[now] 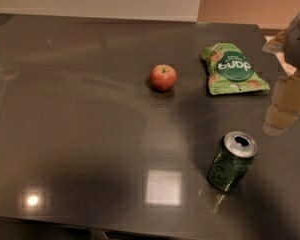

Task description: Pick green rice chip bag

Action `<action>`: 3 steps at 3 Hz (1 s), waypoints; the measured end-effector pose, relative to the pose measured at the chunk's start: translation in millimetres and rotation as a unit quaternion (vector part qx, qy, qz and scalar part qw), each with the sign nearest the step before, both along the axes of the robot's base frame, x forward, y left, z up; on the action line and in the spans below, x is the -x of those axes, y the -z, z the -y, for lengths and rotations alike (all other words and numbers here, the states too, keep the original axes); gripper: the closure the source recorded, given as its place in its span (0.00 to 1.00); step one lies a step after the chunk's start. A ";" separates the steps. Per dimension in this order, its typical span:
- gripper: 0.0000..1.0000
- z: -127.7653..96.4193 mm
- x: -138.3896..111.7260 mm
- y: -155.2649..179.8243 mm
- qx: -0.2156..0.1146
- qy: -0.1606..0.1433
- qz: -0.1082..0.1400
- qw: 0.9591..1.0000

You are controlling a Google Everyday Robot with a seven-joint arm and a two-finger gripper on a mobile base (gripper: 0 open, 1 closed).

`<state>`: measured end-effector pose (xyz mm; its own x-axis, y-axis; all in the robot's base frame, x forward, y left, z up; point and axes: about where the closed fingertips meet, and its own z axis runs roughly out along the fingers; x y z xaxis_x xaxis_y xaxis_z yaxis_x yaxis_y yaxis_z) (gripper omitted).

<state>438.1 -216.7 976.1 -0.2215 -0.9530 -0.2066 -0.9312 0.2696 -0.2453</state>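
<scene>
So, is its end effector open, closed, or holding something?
End effector: open; at the right edge, beside the green rice chip bag, not holding it.

Chip bag [233, 69] light green, dark green round logo, white lettering, tan chips printed on it. Apple [163, 77] red with a yellowish patch. Can [231, 162] dark green, silver top. Table [80, 134] dark grey, glossy. My gripper [285, 104], right edge beside the bag, pale tan and grey.
</scene>
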 end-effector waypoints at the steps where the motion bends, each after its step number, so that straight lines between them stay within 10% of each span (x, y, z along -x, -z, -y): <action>1: 0.00 0.0 0.0 0.0 0.000 0.000 0.000 1.000; 3: 0.00 1.1 -46.0 -0.3 -0.017 0.009 -0.031 0.999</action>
<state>484.2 -217.7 976.4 -0.2511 -0.9417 -0.2238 -0.9393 0.2929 -0.1785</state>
